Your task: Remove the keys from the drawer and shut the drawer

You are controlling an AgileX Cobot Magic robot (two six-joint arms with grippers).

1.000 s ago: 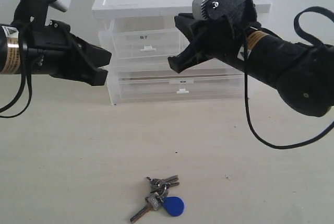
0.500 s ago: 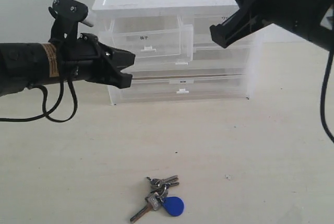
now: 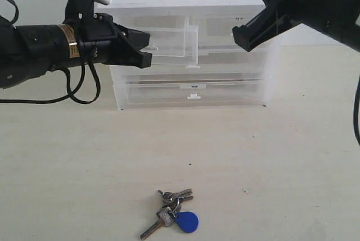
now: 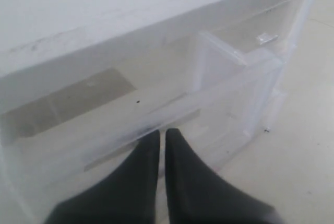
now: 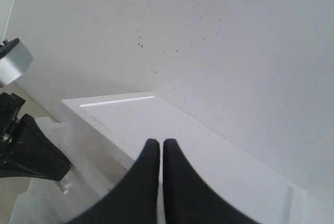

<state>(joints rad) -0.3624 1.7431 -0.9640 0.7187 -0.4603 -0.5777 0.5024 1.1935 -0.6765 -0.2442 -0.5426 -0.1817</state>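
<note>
Though bunched, silver keys (image 3: 170, 206), blue fob (image 3: 188, 222)

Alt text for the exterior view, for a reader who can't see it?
The keys lie on the table in the foreground, out of the drawer, which sticks out of the translucent drawer unit. The shut left gripper is at the drawer's front; the shut right gripper hangs high on the right.

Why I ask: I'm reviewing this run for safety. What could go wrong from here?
1. The shut left gripper sits near one end of the open drawer front; an off-centre push may skew and jam it.
2. The plastic cabinet looks light; pushing might slide it instead of closing the drawer.
</note>
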